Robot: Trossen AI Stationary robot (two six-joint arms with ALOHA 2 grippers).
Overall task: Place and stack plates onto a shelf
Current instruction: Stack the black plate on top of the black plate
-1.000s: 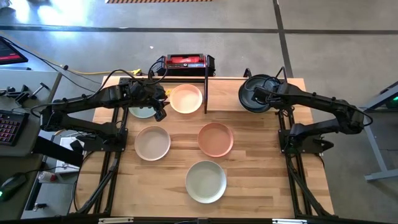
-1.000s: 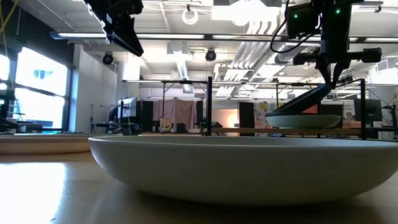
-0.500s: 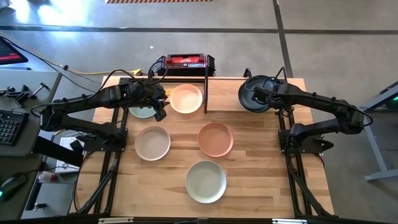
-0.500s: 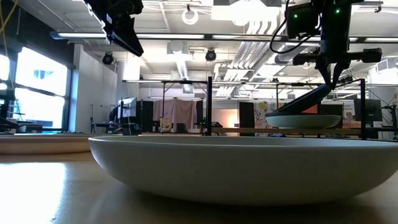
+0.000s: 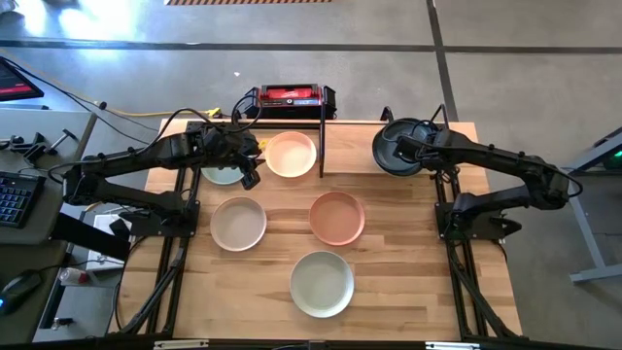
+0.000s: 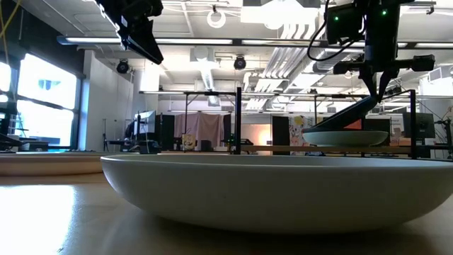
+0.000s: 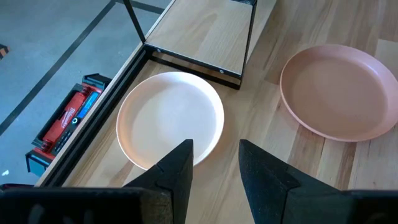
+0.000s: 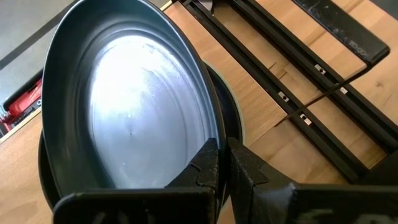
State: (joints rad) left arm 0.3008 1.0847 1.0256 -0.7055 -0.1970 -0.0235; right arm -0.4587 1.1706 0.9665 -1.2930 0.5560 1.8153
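Note:
My right gripper (image 5: 397, 148) is shut on a black plate (image 8: 130, 106) over the shelf's right half, and the plate tilts above a pale plate (image 6: 347, 138) lying there. My left gripper (image 7: 214, 168) is open, raised by the left rim of a cream plate (image 7: 171, 118) left of the shelf's central upright (image 5: 322, 146). A pale green plate (image 5: 219, 176) lies partly under the left arm. On the table in front lie a beige plate (image 5: 238, 223), a terracotta plate (image 5: 337, 217) and an off-white plate (image 5: 322, 283). My right gripper pinches the black plate's rim (image 8: 208, 127) between its two fingers, one finger inside the dish and one outside. The fingers (image 6: 379, 88) come from above, pointing down. The plate is tilted: the held side is up, and the opposite edge (image 6: 315, 126) reaches down to the pale plate beneath.
The shelf's black rods (image 8: 292, 68) and wooden board (image 7: 199, 25) run along the table's far side. A red-and-black box (image 5: 289, 96) sits behind the shelf, off the table. The off-white plate's rim (image 6: 269, 191) fills the low view's foreground.

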